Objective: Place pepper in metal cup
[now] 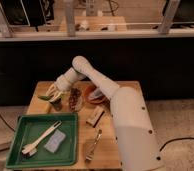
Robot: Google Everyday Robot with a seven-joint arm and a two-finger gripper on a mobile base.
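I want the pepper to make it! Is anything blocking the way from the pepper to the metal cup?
Nothing visible blocks it. The gripper is at the table's far left, with the pepper at its fingertips. The metal cup sits just beside it, partly hidden by the gripper.

One hand (53, 95), one pepper (44, 97), one bowl, one green tray (20, 155), one fork (93, 146).
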